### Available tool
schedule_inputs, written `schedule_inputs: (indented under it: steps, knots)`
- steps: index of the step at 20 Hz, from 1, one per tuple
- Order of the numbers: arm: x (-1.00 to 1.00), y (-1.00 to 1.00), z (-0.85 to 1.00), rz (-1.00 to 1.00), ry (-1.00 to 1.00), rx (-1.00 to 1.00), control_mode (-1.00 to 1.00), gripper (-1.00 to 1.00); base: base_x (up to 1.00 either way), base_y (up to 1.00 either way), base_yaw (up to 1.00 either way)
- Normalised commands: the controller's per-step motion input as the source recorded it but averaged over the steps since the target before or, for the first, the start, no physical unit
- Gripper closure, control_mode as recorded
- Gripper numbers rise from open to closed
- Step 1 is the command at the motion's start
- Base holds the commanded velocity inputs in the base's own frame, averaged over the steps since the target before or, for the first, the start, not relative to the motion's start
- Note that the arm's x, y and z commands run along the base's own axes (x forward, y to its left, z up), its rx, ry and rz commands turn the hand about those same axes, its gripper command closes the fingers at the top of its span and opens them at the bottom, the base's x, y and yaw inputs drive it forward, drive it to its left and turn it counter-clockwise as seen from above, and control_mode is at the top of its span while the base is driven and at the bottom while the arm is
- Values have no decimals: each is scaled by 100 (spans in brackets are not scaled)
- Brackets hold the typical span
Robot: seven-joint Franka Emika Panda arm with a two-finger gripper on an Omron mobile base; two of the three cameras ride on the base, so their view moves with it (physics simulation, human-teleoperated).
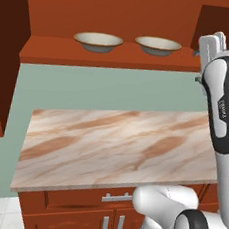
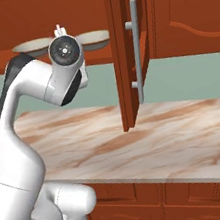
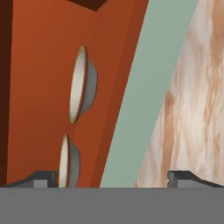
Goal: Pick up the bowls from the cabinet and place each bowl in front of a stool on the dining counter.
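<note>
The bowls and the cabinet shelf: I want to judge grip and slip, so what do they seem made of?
The left bowl and the right bowl look like glazed ceramic: cream, smooth walls, thin brown rim, so probably hard and slick. The cabinet shelf looks like reddish-brown wood with a flat satin finish; no grain shows, so it could be painted or laminated.

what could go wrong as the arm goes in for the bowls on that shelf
1. The two bowls, left bowl and right bowl, sit close together on the cabinet shelf; reaching for one may nudge the other off.
2. The open cabinet door hangs beside the arm and could be clipped by a wide swing.
3. The open gripper is rolled sideways to the shelf, so it may meet a rim badly.
</note>
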Motion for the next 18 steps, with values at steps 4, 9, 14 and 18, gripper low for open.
schedule_inputs:
  steps: [4,9,14,18]
  knots:
    - [48,0,41,0,1,0,-100,-100,0,0,0]
    - [82,0,6,0,1,0,-100,-100,0,0,0]
    - [67,-8,0,0,1,0,-100,-100,0,0,0]
    - [47,-5,0,0,3,0,-100,-100,0,0,0]
